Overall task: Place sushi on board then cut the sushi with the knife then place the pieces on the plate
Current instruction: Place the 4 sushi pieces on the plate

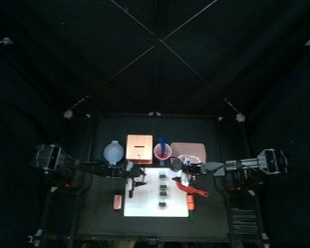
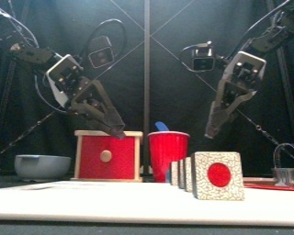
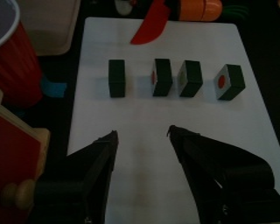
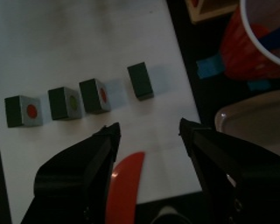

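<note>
1. Sushi (image 3: 161,77): four cut pieces in a row on the board (image 3: 241,122), with gaps between them.
2. Red knife (image 4: 127,179) lies flat on the board, right of the row.
3. Left gripper (image 3: 142,134) hovers over the board, fingers apart, empty.
4. Right gripper (image 4: 149,128) hovers over the knife, fingers apart, gripping nothing.
5. Tray (image 1: 188,150) sits behind the board, to the right.

Four sushi pieces (image 3: 161,77), one board (image 3: 166,109), one red knife (image 3: 152,24), one blue knife (image 2: 162,128), one cup (image 2: 168,154), one box (image 2: 107,156), one bowl (image 2: 41,166), one tray (image 1: 188,150), one cutter (image 2: 288,165).
</note>
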### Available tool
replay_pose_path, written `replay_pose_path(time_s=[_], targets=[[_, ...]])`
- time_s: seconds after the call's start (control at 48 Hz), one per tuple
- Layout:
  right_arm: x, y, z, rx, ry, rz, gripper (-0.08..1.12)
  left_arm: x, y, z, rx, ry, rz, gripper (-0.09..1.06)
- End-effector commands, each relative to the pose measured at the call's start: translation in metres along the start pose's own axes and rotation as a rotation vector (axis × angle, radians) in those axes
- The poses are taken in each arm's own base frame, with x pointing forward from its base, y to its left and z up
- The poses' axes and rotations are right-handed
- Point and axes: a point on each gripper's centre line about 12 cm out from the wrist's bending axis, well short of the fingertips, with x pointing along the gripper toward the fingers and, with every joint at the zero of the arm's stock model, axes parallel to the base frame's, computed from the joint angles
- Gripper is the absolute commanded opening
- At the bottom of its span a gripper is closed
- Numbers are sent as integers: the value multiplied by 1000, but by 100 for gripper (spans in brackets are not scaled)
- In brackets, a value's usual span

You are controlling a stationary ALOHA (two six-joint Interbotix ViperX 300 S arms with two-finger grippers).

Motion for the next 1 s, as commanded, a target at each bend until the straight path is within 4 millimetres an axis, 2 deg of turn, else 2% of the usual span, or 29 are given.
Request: replay_pose_path(time_s=[0.021, 0.292, 0.479, 0.604, 0.812, 1.0], targets=[[6, 2, 19, -28, -34, -2, 90, -1, 4, 6, -4, -19, 9, 86], [44, 3, 22, -84, 33, -24, 89, -1, 5, 2, -8, -5, 13, 86], [60, 0, 21, -83, 61, -32, 88, -1, 5, 1, -8, -2, 13, 86], [67, 0, 17, -84, 81, -35, 80, -1, 5, 1, -8, -2, 13, 86], [62, 3, 20, -65, 71, -28, 60, -2, 6, -3, -14, 7, 14, 86], [36, 1, 26, -37, 25, -23, 60, -2, 5, -4, -19, 10, 14, 86]])
